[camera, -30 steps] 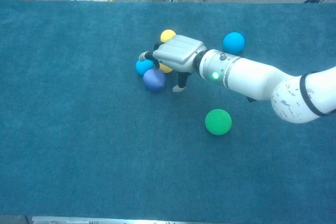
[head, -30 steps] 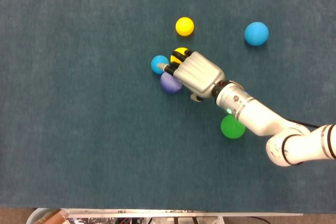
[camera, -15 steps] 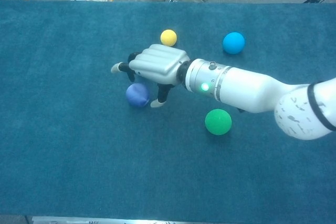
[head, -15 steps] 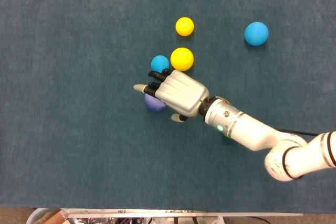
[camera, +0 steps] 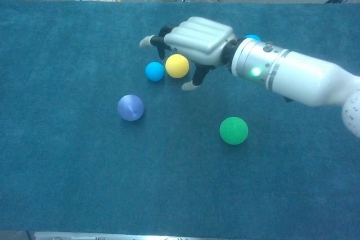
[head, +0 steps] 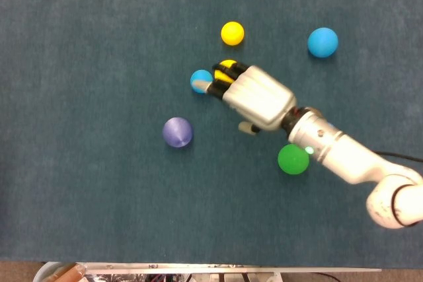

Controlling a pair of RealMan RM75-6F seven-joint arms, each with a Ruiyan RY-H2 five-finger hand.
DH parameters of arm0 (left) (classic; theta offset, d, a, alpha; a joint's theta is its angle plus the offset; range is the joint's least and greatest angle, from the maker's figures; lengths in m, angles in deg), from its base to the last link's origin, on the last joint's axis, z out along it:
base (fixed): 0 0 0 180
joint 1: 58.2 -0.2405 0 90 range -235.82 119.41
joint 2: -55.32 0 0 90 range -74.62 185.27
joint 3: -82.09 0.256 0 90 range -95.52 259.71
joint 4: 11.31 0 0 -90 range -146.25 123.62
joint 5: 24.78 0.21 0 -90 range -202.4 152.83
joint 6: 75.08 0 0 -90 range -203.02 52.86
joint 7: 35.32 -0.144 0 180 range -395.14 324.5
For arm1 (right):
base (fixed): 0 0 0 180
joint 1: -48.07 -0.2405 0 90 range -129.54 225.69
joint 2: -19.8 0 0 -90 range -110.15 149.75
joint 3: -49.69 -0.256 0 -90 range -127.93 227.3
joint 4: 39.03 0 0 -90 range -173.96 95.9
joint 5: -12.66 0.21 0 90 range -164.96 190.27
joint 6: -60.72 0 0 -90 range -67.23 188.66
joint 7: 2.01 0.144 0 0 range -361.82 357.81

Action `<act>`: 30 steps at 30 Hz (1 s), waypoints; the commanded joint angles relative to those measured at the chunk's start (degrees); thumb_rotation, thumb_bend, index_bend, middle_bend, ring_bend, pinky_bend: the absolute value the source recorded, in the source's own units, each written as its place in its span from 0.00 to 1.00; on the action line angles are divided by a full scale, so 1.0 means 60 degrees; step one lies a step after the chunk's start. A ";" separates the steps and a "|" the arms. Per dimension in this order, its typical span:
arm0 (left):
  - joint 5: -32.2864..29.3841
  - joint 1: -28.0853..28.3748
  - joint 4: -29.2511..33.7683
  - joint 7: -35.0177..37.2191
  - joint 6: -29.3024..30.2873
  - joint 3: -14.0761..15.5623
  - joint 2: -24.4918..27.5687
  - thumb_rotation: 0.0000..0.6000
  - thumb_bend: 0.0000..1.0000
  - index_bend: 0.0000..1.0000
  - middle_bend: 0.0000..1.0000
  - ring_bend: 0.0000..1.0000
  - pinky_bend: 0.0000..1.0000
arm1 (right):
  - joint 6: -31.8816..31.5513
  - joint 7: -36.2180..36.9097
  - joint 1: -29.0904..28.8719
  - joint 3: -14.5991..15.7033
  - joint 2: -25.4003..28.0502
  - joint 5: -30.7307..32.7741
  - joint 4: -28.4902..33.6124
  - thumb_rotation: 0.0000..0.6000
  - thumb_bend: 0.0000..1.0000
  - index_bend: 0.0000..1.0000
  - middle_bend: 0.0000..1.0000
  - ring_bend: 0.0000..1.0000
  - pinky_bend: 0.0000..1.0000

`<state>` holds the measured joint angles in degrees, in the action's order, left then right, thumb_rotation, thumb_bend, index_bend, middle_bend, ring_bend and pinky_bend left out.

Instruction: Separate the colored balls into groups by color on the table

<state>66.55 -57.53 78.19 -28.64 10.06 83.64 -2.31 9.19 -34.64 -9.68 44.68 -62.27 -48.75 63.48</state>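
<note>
Having left the purple ball (head: 178,131), right robot hand (head: 254,95) hovers over yellow ball (camera: 177,66).

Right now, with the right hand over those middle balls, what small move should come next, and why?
Probably lower the right hand onto the near yellow ball and nudge it toward the far yellow ball. The hand holds nothing, and that yellow ball lies right beside the small blue ball, so the colors are still mixed there.

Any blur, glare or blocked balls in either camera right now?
Head view: sharp, even light, no glare; the right hand covers most of the near yellow ball. Chest view: sharp too; the hand hides the far yellow ball and most of the far blue ball.
</note>
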 commanded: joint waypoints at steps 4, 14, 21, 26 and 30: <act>0.0510 0.1023 0.0058 0.0435 -0.1364 0.0127 0.0257 1.00 0.32 0.20 0.20 0.25 0.19 | -0.0702 0.0173 0.0593 -0.0070 0.1454 -0.0180 0.0755 1.00 0.13 0.12 0.35 0.12 0.25; 0.0877 0.2732 -0.0046 0.0677 -0.3294 -0.0030 -0.0256 1.00 0.32 0.16 0.16 0.23 0.19 | -0.1247 0.0544 0.1530 0.0304 0.2962 -0.0556 0.1200 1.00 0.13 0.12 0.35 0.12 0.25; 0.0612 0.3894 0.0368 -0.0059 -0.4968 -0.0126 -0.0556 1.00 0.32 0.06 0.10 0.17 0.19 | -0.1378 0.0999 0.2036 0.0427 0.3528 -0.0948 0.1064 1.00 0.13 0.12 0.35 0.12 0.25; 0.0588 0.4389 0.0449 -0.0595 -0.5386 -0.0214 -0.0998 1.00 0.32 0.05 0.09 0.16 0.19 | -0.1320 0.1260 0.2273 0.0467 0.3705 -0.1091 0.0873 1.00 0.13 0.12 0.35 0.12 0.25; 0.0883 0.4726 0.0363 -0.0786 -0.5504 -0.0141 -0.1417 1.00 0.32 0.05 0.09 0.16 0.19 | -0.1272 0.1503 0.2449 0.0475 0.3812 -0.1215 0.0727 1.00 0.13 0.12 0.35 0.12 0.25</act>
<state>71.28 -29.79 80.52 -33.02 -22.57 82.63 -10.17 1.47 -25.81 4.83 47.50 -39.56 -55.88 68.01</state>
